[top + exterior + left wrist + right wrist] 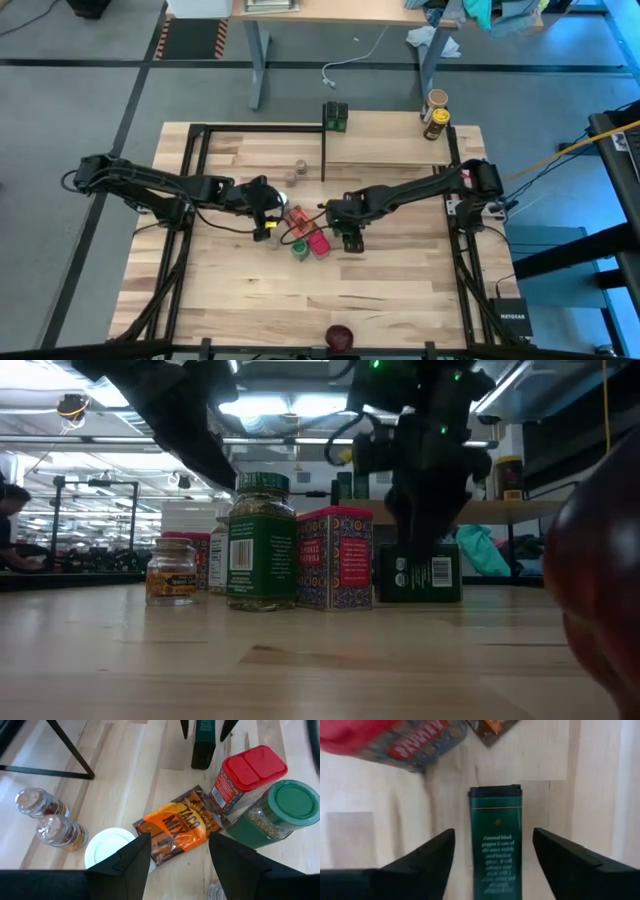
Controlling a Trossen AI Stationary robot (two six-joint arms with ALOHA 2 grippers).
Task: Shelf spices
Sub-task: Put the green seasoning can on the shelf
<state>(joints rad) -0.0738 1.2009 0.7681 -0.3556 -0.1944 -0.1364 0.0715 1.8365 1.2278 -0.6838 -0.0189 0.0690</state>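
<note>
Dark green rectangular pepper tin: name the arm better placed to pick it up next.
Right. The right tool hangs over the dark green rectangular pepper tin, open fingers either side. The left tool is open above the orange taco mix packet instead.

Orange taco mix packet [177, 827], lying flat on the wooden table [125, 775] between the left gripper's [179, 857] parted dark fingers. Beside it: white cap [107, 847], red-lidded box [245, 777], green-lidded jar [280, 812], dark green tin [204, 742]. Two clear jars [47, 815] lie apart near a black frame post [70, 742].
</note>
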